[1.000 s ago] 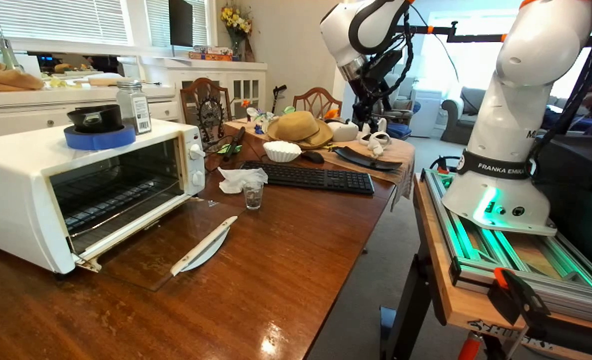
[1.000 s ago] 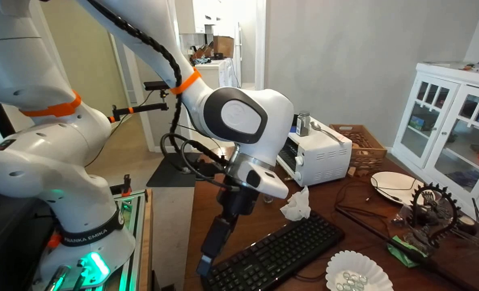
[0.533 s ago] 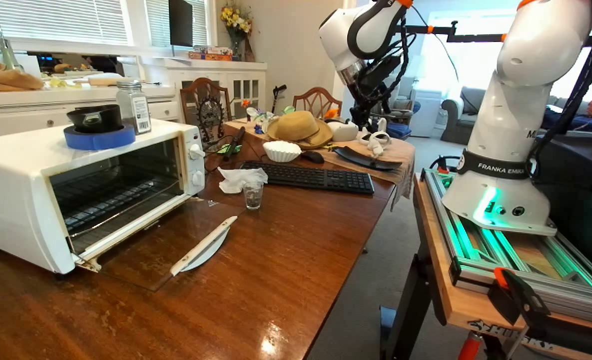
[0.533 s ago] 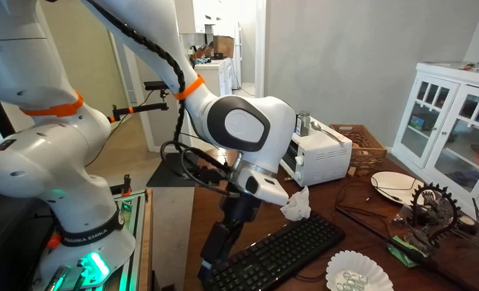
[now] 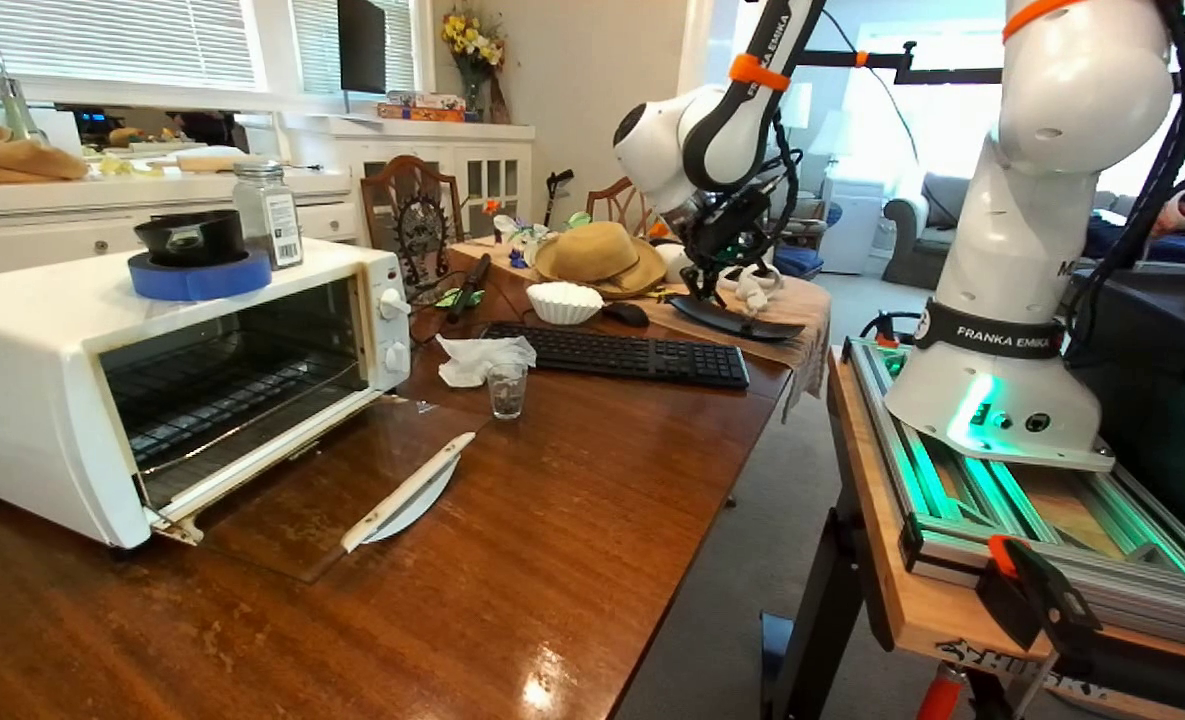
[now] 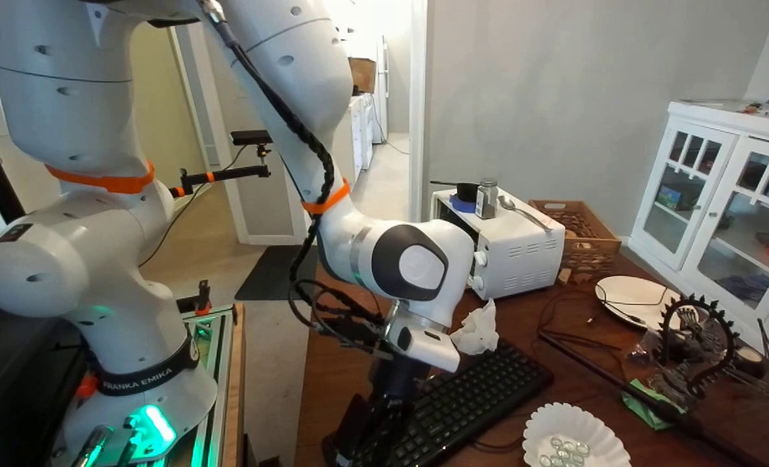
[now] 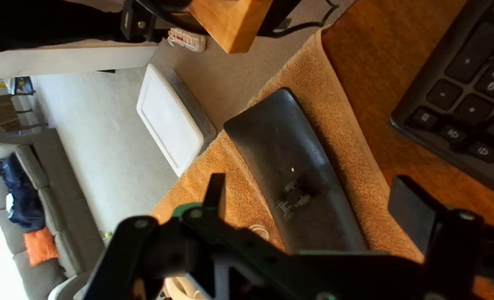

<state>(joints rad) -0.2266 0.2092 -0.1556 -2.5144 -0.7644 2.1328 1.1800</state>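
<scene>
My gripper (image 7: 311, 187) is open with nothing between its fingers. In the wrist view it stands above a black curved tray (image 7: 272, 137), one finger past each long side. A small dark shape like a toy car (image 7: 294, 198) shows on the tray; I cannot tell if it is loose or a marking. The tray lies on a tan cloth (image 7: 351, 137) at the table's end. In an exterior view the gripper (image 5: 704, 288) is just over the tray (image 5: 742, 322); contact is unclear. A black keyboard (image 7: 472, 100) lies beside it. In an exterior view the fingertips are dark and partly cut off.
A white toaster oven (image 5: 32, 340) has its glass door down. A glass (image 5: 507, 390) and white tissue (image 5: 467, 362) stand near the keyboard (image 5: 642, 358). A white fluted bowl (image 6: 572, 421) holds glass pebbles. A tan hat (image 5: 592, 255) and white controllers (image 5: 752, 290) are near the tray.
The arm has come down and the gripper has dropped from above the cloth-covered end to hover over the black tray. The objects on the table have not visibly moved.
</scene>
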